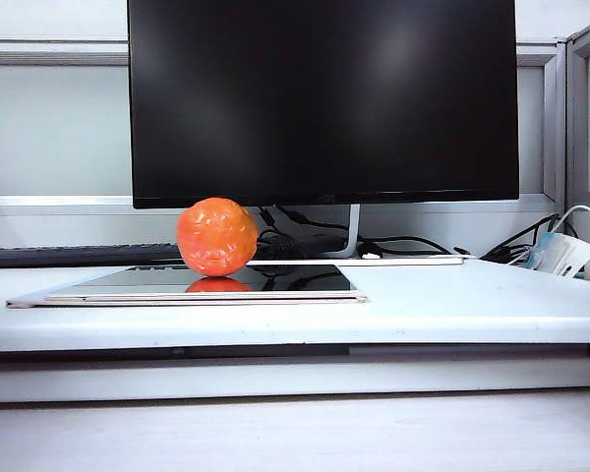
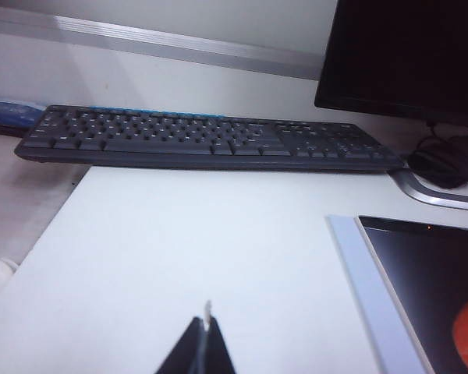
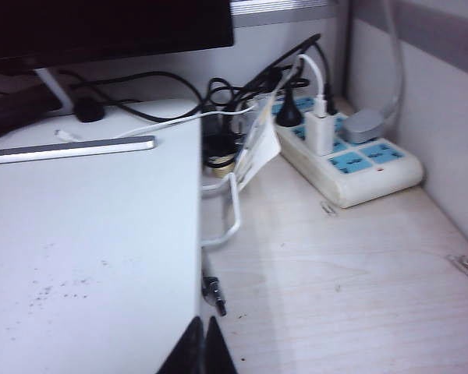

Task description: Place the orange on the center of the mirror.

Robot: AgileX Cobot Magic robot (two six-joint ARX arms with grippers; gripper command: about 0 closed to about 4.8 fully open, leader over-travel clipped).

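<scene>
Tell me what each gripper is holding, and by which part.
Nothing. The left gripper and right gripper are both shut on nothing, away from the orange, which rests on the mirror.

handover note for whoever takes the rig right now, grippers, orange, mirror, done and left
Left gripper: shut, empty, over the white table left of the mirror.
Right gripper: shut, empty, at the table's right edge near the power strip.
Orange: resting on the mirror, about at its middle in the exterior view.
Done: orange placed, both arms clear.
Left: judge the centring; nudge it if needed.
</scene>
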